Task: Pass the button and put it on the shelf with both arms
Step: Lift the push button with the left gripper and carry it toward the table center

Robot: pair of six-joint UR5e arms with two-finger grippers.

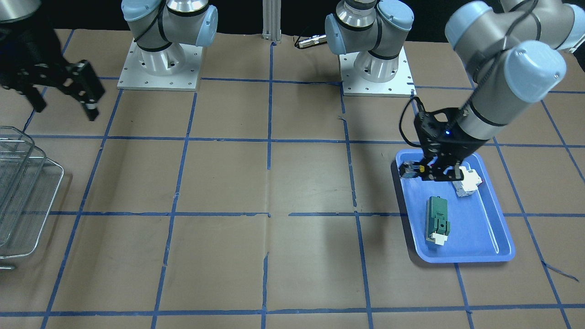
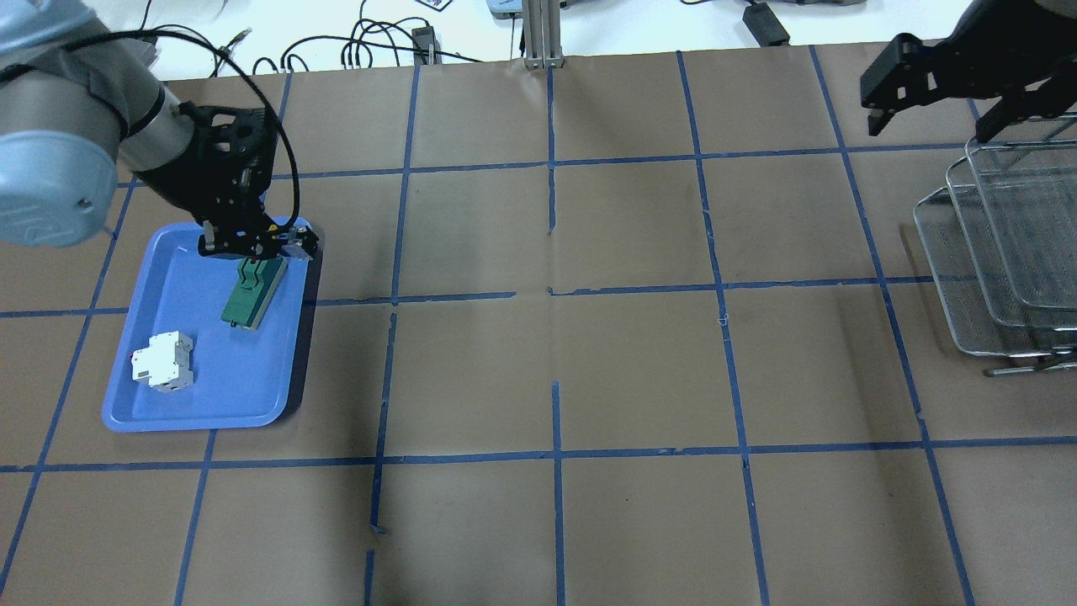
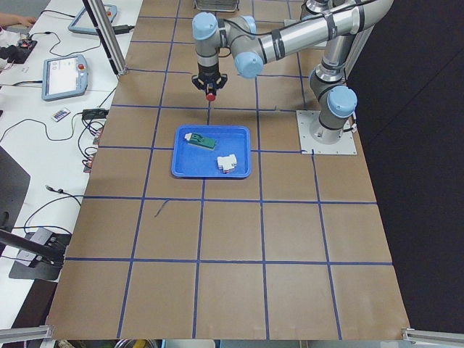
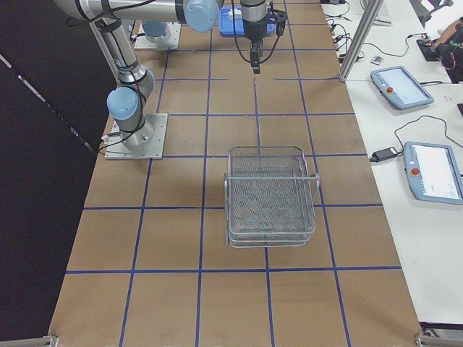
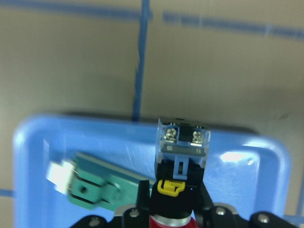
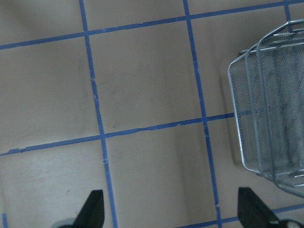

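Note:
My left gripper [image 1: 418,170] is shut on the button [image 5: 183,152], which has a red cap, yellow collar and grey-blue body. It holds the button in the air over the far corner of the blue tray [image 1: 480,228]. The left gripper also shows in the overhead view [image 2: 282,244], and the button's red cap shows in the exterior left view [image 3: 210,95]. My right gripper [image 2: 930,122] is open and empty, held high near the silver wire-mesh shelf [image 2: 1001,252]. In the right wrist view its fingertips [image 6: 92,209] are wide apart, with the shelf [image 6: 270,109] at the right.
A green block component [image 2: 254,290] and a white breaker [image 2: 164,362] lie in the blue tray [image 2: 193,379]. Brown paper with a blue tape grid covers the table between tray and shelf. The arm bases [image 1: 160,64] stand at the robot's edge.

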